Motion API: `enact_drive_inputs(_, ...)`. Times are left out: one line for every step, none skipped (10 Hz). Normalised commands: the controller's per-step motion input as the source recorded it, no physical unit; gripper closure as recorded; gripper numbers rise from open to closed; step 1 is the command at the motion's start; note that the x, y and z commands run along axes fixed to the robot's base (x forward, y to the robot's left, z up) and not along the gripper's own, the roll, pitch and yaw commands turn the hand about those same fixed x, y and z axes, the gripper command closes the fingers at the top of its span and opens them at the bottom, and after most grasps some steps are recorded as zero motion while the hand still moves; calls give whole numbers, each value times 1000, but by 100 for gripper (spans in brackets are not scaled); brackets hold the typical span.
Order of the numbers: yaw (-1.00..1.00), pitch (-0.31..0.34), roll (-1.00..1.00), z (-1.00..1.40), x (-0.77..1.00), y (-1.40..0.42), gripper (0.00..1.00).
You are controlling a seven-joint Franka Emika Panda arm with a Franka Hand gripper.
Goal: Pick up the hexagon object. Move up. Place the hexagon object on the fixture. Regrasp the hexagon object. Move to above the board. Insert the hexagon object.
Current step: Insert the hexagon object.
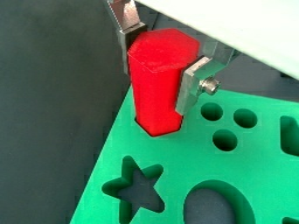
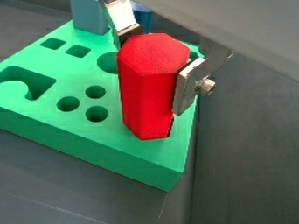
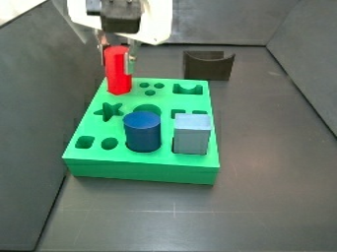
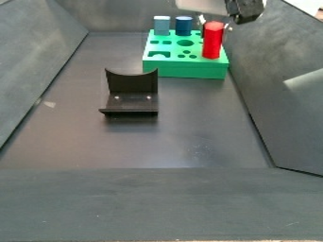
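Note:
The red hexagon object [image 1: 158,79] stands upright with its lower end in the hexagonal cut-out at a corner of the green board [image 1: 176,179]. My gripper [image 1: 162,59] is shut on its upper part, one silver finger [image 1: 194,79] on each side. Both show in the wrist view [image 2: 149,87] and in both side views [image 3: 117,67] [image 4: 214,40]. The board [image 3: 145,165] lies on the dark floor. The dark fixture [image 3: 208,64] with its U-shaped notch stands apart from the board, empty [image 4: 128,93].
A blue cylinder [image 3: 142,131] and a grey-blue cube [image 3: 192,133] stand in cut-outs on the board's side away from the peg. Star, round and square cut-outs are open. Dark sloping walls enclose the floor [image 4: 151,142].

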Motion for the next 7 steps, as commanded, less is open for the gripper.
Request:
enact_drive_inputs(0, -246, 217, -614, -111, -134, 100)
enact_drive_inputs(0, -239, 206, -677, -197, -149, 100)
enact_drive_inputs(77, -241, 146, -760, -297, -120, 100)
enact_drive_inputs(180, -227, 121, -800, -383, -89, 100)
enact_drive_inputs(114, -257, 0, -726, -54, -134, 100)
enact_drive_inputs(0, 0, 19, 0, 0, 0, 100)
enact_drive_inputs(0, 0, 0, 0, 0, 0, 100)
